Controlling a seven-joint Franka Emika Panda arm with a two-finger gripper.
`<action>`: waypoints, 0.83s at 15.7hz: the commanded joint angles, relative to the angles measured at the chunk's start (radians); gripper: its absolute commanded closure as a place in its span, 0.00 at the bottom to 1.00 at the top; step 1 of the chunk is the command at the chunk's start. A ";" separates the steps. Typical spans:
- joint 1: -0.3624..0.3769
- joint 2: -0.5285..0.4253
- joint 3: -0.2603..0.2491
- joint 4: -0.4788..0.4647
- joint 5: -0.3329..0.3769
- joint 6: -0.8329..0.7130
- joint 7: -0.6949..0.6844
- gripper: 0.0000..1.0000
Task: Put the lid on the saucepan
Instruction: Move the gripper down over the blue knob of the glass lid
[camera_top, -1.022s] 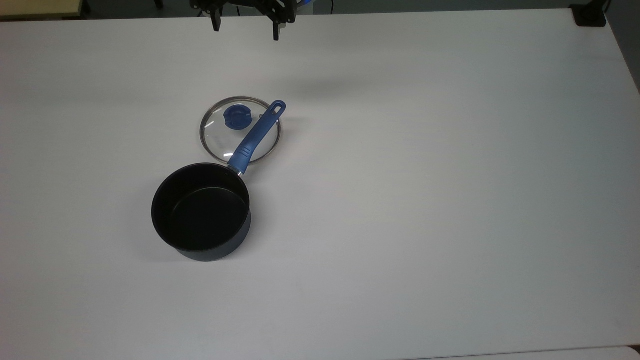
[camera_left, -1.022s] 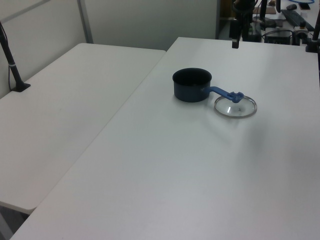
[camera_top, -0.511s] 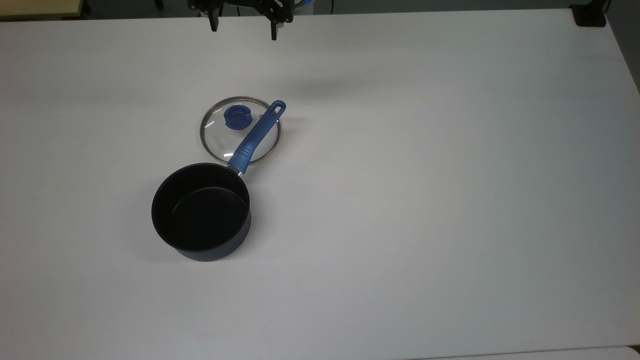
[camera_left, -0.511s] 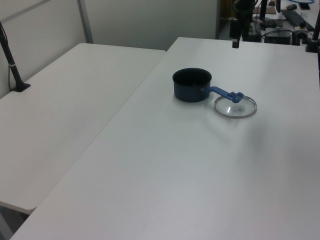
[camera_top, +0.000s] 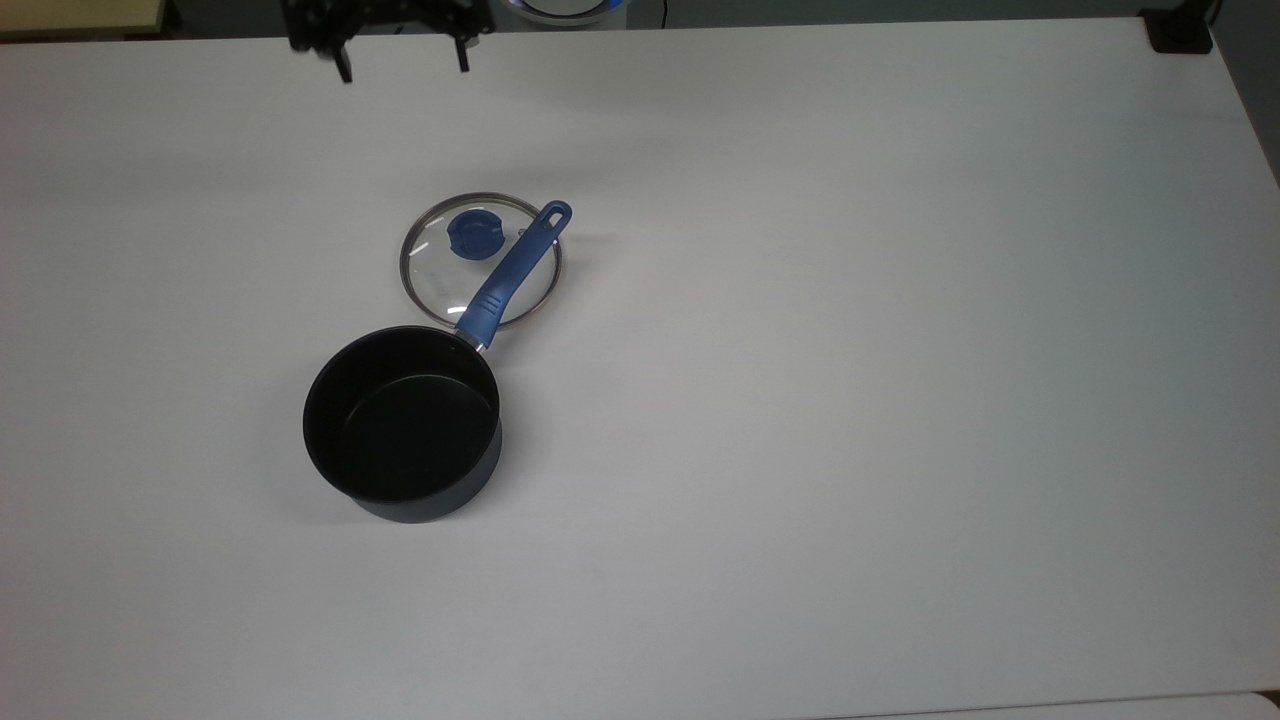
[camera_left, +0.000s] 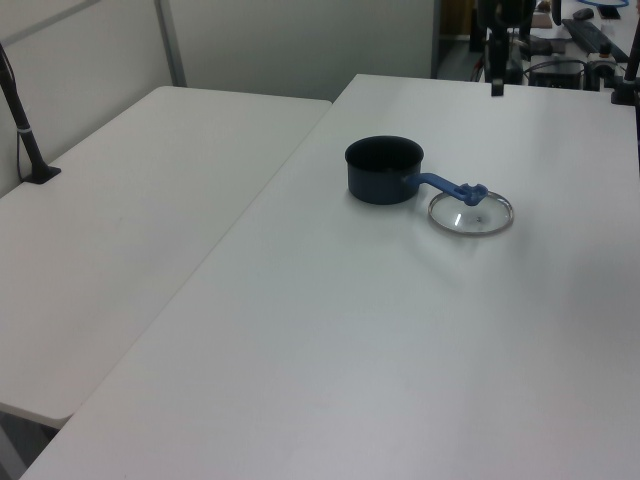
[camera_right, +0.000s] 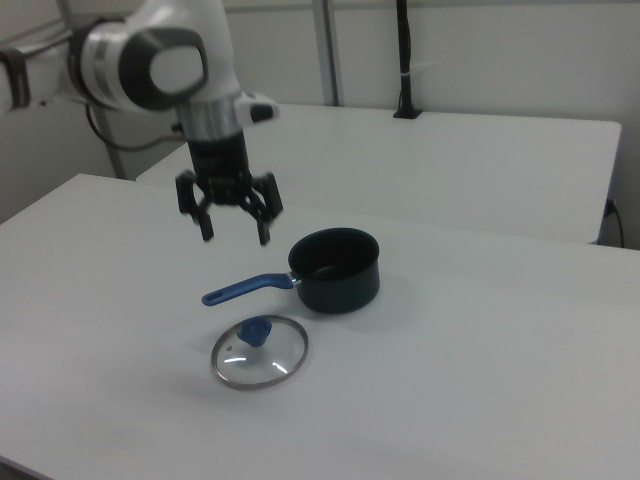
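Table (camera_top: 900, 400) white, second behind | lid (camera_right: 260, 353) flat | pincer (camera_right: 236, 236) spread, empty

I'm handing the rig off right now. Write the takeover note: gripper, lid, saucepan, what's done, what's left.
Gripper: open, empty, up in the air above the table, short of both items; in the top view it sits at the far edge, to the upper left of the lid.
Lid: flat on the table, knob up, not on the pan.
Saucepan: upright, empty, uncovered. Its blue handle appears to pass over the lid just beside the knob, as the top view shows it.
Done: nothing yet; the lid is untouched.
Left: bring the jaws down on the knob while avoiding the handle, lift the lid, carry it to the pan, set it on the rim.
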 joint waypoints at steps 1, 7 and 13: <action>0.015 -0.012 -0.002 -0.209 -0.056 0.177 -0.070 0.00; 0.027 0.043 0.001 -0.394 -0.077 0.407 -0.058 0.00; 0.015 0.107 0.001 -0.389 -0.047 0.484 -0.029 0.00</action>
